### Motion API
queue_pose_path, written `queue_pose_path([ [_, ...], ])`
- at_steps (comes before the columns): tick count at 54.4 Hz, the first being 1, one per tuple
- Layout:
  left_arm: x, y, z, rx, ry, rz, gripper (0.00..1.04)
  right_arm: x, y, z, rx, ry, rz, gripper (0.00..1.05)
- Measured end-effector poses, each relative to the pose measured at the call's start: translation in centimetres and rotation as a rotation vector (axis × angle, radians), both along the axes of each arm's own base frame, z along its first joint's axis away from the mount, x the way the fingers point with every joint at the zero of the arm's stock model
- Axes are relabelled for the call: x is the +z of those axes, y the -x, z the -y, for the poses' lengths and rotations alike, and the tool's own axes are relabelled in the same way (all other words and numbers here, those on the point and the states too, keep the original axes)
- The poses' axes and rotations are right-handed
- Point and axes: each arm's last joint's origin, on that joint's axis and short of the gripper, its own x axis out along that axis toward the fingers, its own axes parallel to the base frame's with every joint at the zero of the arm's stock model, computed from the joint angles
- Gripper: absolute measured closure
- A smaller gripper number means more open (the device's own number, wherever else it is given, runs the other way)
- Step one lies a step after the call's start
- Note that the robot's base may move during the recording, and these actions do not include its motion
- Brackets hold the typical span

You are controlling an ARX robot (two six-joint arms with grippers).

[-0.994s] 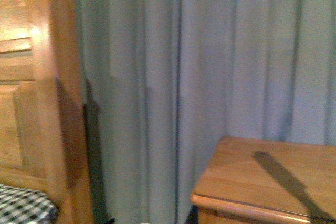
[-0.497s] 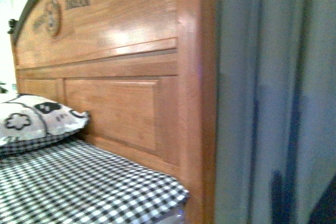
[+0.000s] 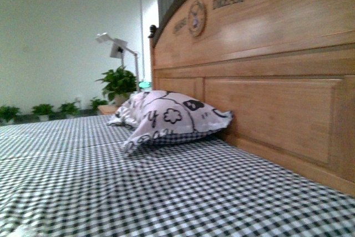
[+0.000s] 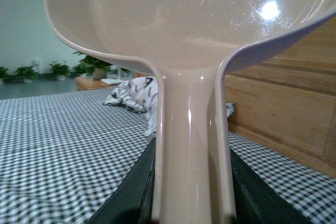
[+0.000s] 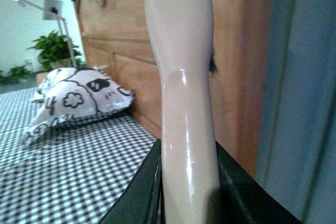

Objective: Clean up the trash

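Front view: a bed (image 3: 166,192) with a checked cover, and a patterned pillow (image 3: 166,117) lying against the wooden headboard (image 3: 266,54); neither arm shows.
Left wrist view: left jaws clenched on the stem of a beige dustpan (image 4: 194,24), its scoop held above the bed.
Right wrist view: right jaws clenched on a pale handle (image 5: 181,51), probably a brush's; its head is out of frame.
Trash: not plainly seen in any view; a pale patch (image 3: 14,230) at the front view's lower edge may be it, but it is too small to tell.
Trash relative to jaws: cannot tell.
Step in hand: judged as searching the bed, tools ready.
Next move: calls for finding the wad, then setting the dustpan lip on the cover beside it and sweeping it in.
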Motion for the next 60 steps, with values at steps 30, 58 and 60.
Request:
queue_pose_path([
  [30,0.0,0.0,0.0,0.011,0.004,0.002,0.77,-0.1,-0.1,-0.1,0.008,0.005,-0.007,0.83],
  [58,-1.9,-4.9,-1.0,-0.143,-0.425,-0.708,0.77,0.0,0.1,0.0,0.0,0.0,0.003,0.83],
  [60,-2.0,-5.1,-1.2,-0.162,-0.484,-0.714,0.77,0.0,0.1,0.0,0.0,0.0,0.003,0.83],
])
